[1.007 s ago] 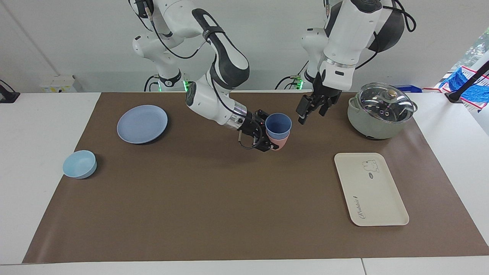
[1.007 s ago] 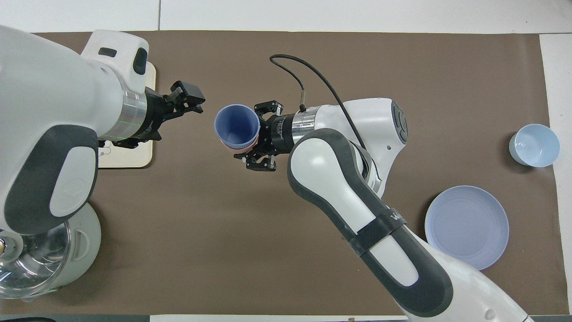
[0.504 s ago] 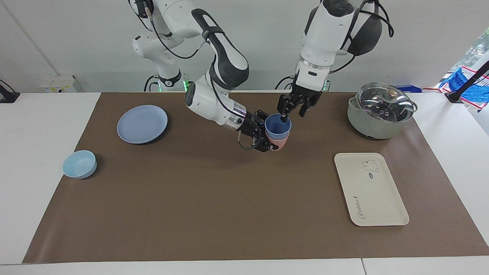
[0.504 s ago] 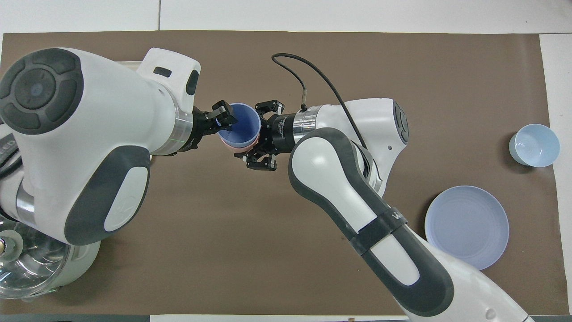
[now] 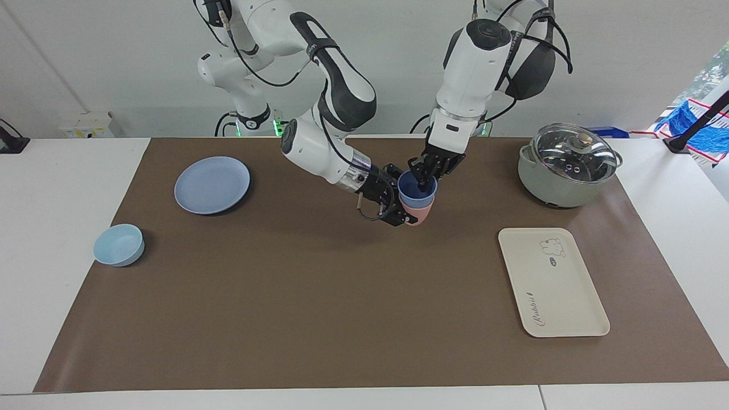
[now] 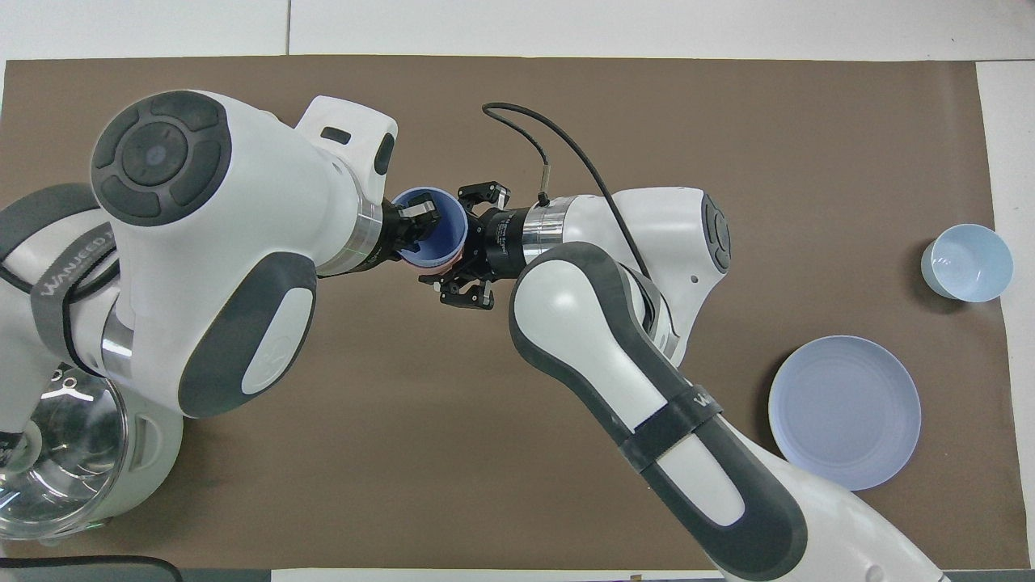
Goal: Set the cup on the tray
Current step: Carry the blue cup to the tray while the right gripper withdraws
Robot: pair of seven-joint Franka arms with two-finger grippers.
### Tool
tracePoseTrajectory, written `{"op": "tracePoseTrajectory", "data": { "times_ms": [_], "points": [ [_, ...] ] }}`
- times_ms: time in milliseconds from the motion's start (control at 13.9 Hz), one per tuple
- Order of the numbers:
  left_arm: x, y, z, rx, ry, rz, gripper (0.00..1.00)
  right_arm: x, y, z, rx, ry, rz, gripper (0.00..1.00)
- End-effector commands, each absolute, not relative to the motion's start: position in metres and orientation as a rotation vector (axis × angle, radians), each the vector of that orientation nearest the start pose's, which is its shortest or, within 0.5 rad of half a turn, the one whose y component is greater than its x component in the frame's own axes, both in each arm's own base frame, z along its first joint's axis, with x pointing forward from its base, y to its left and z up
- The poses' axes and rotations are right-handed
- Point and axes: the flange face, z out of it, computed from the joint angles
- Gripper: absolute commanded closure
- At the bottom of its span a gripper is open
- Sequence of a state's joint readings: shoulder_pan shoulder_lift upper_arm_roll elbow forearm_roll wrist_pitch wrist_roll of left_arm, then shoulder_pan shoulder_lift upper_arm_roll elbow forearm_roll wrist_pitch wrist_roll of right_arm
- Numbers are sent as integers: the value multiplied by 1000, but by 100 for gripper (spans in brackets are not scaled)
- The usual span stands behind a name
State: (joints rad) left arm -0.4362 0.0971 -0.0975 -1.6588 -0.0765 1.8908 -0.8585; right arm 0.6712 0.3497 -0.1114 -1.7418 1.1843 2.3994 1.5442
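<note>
**Cup gripped at its rim above the mat's middle**

Nearest the robots, at the left arm's end of the table, a grey pot with a glass lid is seen; a round blue plate lies toward the right arm's end. Between them, held off the brown mat, the periwinkle cup sits nested in a pink tumbler. The pink tumbler is clasped from the side by the right gripper, its fingers pressed in on the tumbler's wall. The left gripper is lowered onto the cup's rim, with one finger inside the cup and the other outside, the rim being pinched between them. In the overhead view the cup is partly covered by the left arm's wrist. Farther from the robots, a light-blue bowl stands on the mat's edge at the right arm's end. Farthest lies the cream tray, well apart from the cup, at the left arm's end.
</note>
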Motion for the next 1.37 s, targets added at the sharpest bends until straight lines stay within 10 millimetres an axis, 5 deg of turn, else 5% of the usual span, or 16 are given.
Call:
{"op": "tracePoseTrajectory", "data": {
  "times_ms": [0,504,719,791,935,1079,1295],
  "points": [
    [518,-310,568,-3239,-593,-80,100,560,373,417,-1465,1823,803,100],
    [511,-300,626,-3239,-599,-53,100,561,365,412,-1465,1832,798,100],
    [525,-264,637,-3220,-699,-70,100,572,345,411,-1474,1815,783,100],
    [533,-247,646,-3226,-745,-113,100,578,330,407,-1489,1805,798,100],
    [559,-180,638,-3198,-860,-165,100,598,277,407,-1510,1764,838,100],
    [578,-116,609,-3205,-831,-158,100,611,213,405,-1554,1696,875,100],
    [592,-63,550,-3199,-800,-174,100,619,121,401,-1657,1660,879,100]
  ]
}}
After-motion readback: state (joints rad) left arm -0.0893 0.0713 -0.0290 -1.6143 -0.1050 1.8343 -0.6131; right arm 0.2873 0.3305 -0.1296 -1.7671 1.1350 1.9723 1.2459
